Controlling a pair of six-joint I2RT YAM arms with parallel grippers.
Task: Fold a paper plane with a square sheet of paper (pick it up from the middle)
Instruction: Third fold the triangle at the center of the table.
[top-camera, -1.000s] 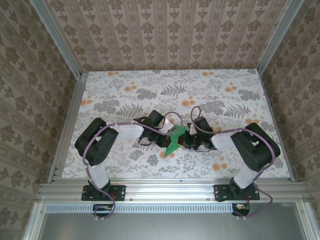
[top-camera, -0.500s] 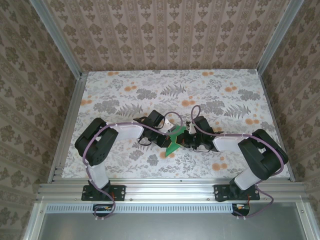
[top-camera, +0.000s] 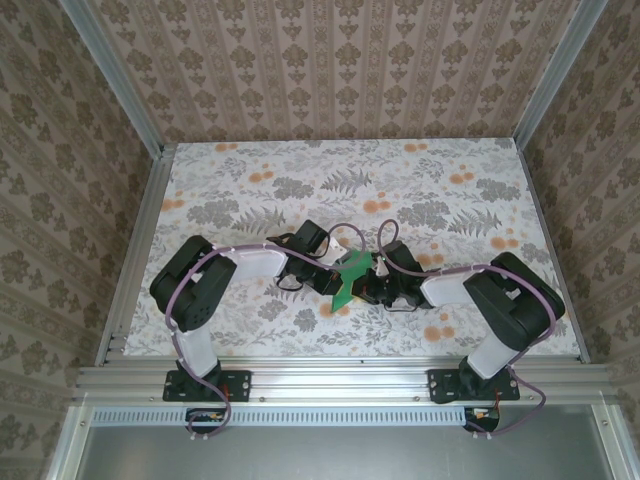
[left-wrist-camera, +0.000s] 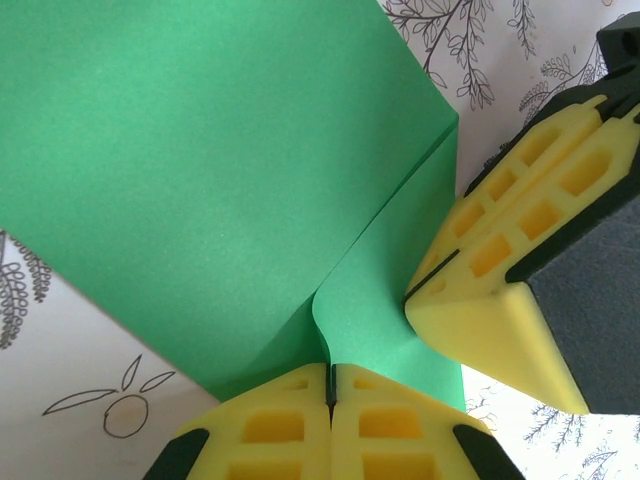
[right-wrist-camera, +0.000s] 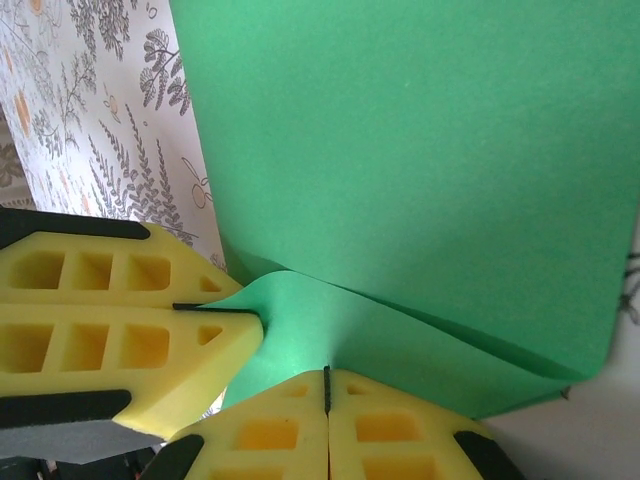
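The right arm's elbow (top-camera: 510, 300) is swinging back inward after bulging toward the right edge of the surface (top-camera: 250, 180) half a second ago. The right gripper (top-camera: 372, 287) is edging leftward, closing in on the left gripper (top-camera: 332, 282) (a small shift, seen from above). The green sheet of paper (top-camera: 349, 278) pinched between them is keeping its shape.
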